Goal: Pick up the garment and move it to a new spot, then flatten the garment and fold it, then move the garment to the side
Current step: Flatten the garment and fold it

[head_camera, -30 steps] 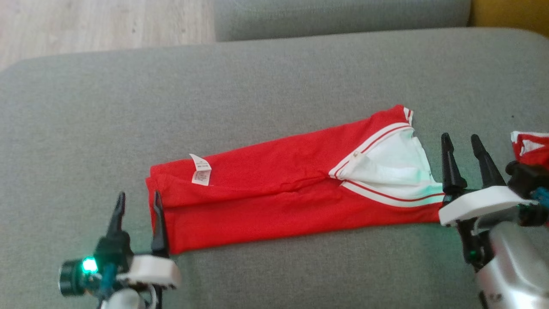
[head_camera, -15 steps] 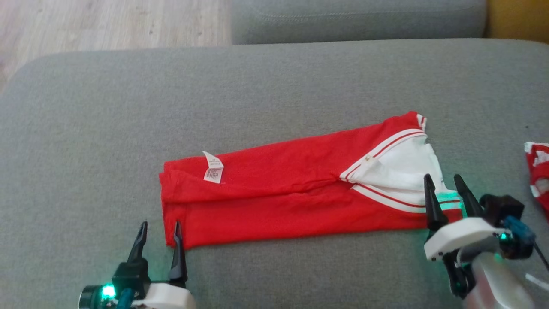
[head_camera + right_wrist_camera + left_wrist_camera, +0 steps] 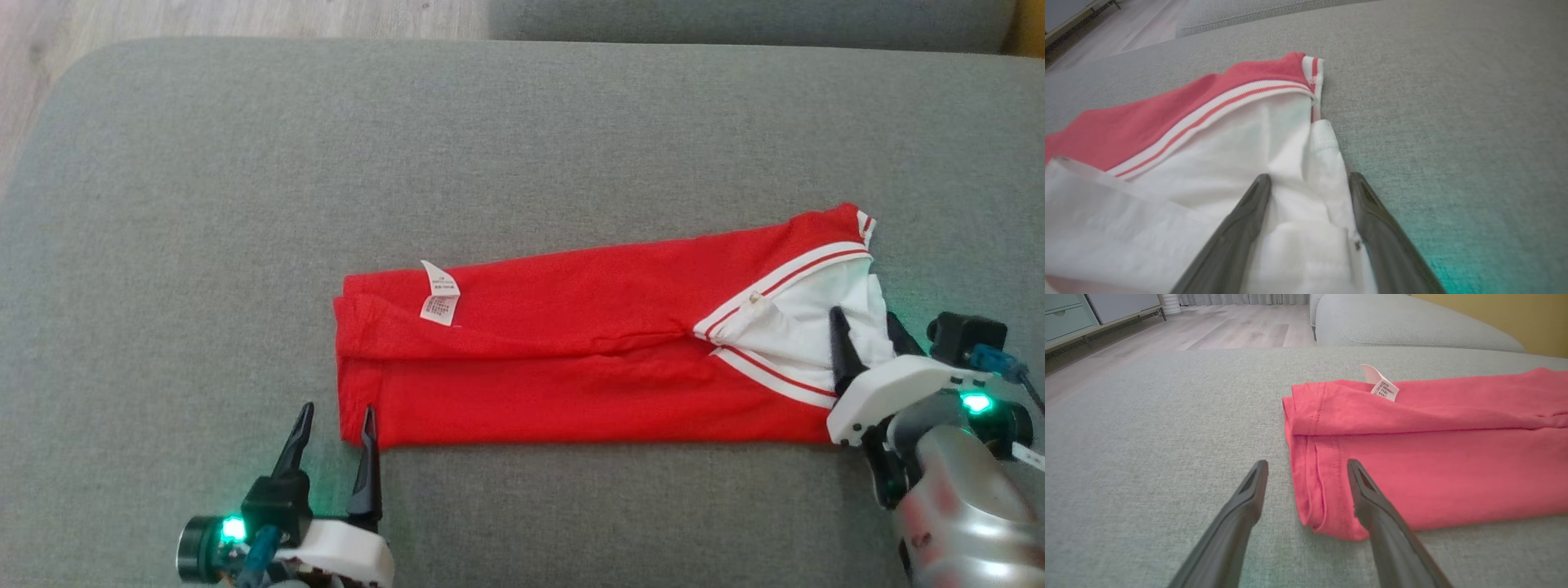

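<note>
On the grey cushion (image 3: 245,163), the right gripper (image 3: 863,314) has come over the garment (image 3: 571,359)'s collar, now between its spread jaws. The left gripper (image 3: 337,408), equally spread, straddles the hem corner, so both look grasp-ready.

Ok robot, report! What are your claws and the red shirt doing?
Left gripper open at hem corner of folded red garment. Right gripper open over its white collar end. Nothing in the way on grey sofa cushion.

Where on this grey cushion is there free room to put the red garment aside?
Free: the wide grey sofa cushion beyond the folded red garment and on its left side. Crowded: both garment ends, where the open left gripper and right gripper stand.
</note>
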Robot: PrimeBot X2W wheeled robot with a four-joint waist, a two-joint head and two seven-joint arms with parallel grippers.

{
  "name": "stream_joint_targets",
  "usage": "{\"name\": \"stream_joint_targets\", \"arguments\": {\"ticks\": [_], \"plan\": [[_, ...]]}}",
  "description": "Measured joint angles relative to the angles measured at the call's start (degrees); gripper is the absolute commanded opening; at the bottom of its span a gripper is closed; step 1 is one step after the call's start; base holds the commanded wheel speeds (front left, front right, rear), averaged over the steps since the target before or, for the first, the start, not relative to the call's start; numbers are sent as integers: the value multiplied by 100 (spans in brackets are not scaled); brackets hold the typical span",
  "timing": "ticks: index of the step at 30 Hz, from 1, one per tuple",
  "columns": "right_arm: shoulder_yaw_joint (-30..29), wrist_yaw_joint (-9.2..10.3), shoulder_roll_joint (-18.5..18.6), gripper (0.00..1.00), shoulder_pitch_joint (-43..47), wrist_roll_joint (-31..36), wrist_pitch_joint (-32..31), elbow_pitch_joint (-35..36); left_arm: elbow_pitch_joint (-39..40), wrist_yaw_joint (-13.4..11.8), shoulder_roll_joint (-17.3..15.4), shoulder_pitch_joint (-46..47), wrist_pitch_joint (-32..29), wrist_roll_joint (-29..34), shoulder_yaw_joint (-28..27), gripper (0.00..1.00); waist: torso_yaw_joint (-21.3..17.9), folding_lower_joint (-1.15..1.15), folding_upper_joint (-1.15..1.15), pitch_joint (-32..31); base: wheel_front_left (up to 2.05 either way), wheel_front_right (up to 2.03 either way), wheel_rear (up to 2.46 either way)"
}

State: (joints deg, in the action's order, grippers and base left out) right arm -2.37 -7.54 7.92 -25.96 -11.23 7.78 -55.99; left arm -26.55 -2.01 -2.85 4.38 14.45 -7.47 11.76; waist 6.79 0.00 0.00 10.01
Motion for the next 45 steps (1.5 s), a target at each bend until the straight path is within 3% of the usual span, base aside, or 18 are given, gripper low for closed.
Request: {"name": "stream_joint_targets", "arguments": {"ticks": [1,2,7,10,15,21,25,31,35,37,41,45], "plan": [[1,0,-5,40,-44,-34,0,-57,-27,-1,0,-2,0,-13,1,100,2,0,0,-1,0,0,0],[-7,0,-12,0,-67,-107,1,-102,-44,-2,0,-3,0,-13,-1,100,-8,0,0,-9,0,0,0],[-236,-1,-52,0,-54,-401,454,-218,-52,-8,1,-8,0,-11,-40,100,-174,0,0,-65,0,0,0],[-534,-1,138,0,8,-396,590,-165,-47,2,2,-7,0,40,-42,100,-309,0,0,-102,0,0,0],[-582,0,266,0,150,-344,642,900,-52,7,5,0,0,38,-13,100,-465,0,0,-176,0,0,0],[1040,0,-160,0,481,-918,645,2260,-100,52,9,9,0,46,208,100,-384,0,0,-237,0,0,0],[2140,0,-197,0,627,-1530,658,2737,-157,58,8,9,0,45,322,100,-163,0,0,-254,0,0,0],[3329,0,-211,0,438,-2045,472,2822,-236,56,8,1,0,27,389,100,470,0,0,-281,0,0,0],[3633,0,-238,0,171,-2151,361,2495,-247,48,8,-13,0,-62,444,100,878,0,0,-287,0,0,0],[3784,0,-269,100,82,-2221,332,2363,-266,48,8,-20,0,-63,444,100,1051,0,0,-287,0,0,0],[4063,0,-379,100,1,-2363,470,2402,-263,27,8,-39,0,-63,375,100,1200,0,0,-290,0,0,0],[3918,0,-375,100,-77,-2291,625,2476,-175,0,8,-55,0,-89,285,100,1016,0,0,-311,0,0,0]]}}
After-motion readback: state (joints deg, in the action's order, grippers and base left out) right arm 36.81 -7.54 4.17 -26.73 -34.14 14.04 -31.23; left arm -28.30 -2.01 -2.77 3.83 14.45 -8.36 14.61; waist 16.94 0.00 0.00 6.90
